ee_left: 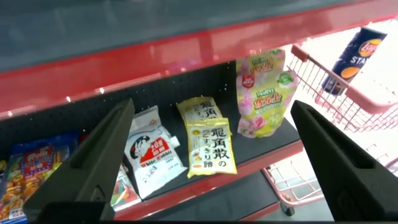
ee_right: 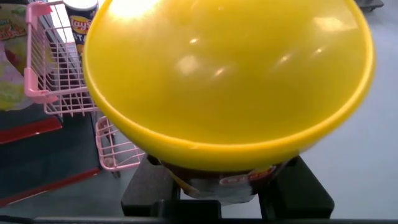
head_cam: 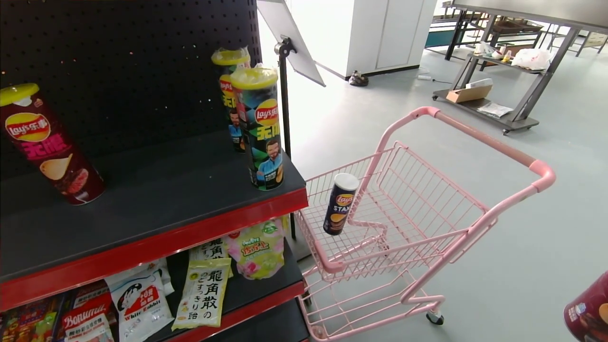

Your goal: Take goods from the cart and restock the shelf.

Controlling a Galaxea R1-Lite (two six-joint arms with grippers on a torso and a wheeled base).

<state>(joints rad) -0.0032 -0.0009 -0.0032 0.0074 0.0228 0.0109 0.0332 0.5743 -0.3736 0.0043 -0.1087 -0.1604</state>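
Note:
A dark blue chips can (head_cam: 339,204) leans upright in the front corner of the pink cart (head_cam: 427,204); it also shows in the left wrist view as the blue can (ee_left: 354,53). On the black top shelf (head_cam: 156,199) stand a dark red can (head_cam: 52,147) at the left and two black-green cans with yellow lids (head_cam: 261,128) at the right end. My right gripper (ee_right: 227,193) is shut on another dark red can with a yellow lid (ee_right: 230,74), low to the right of the cart (head_cam: 589,311). My left gripper (ee_left: 214,165) is open in front of the lower shelf.
Snack bags (head_cam: 204,289) lie on the lower shelf (ee_left: 249,168), among them a pink-green pouch (ee_left: 264,93). A pole with a white board (head_cam: 285,71) stands between shelf and cart. Metal racks (head_cam: 498,95) stand far back right; the grey floor beyond the cart is open.

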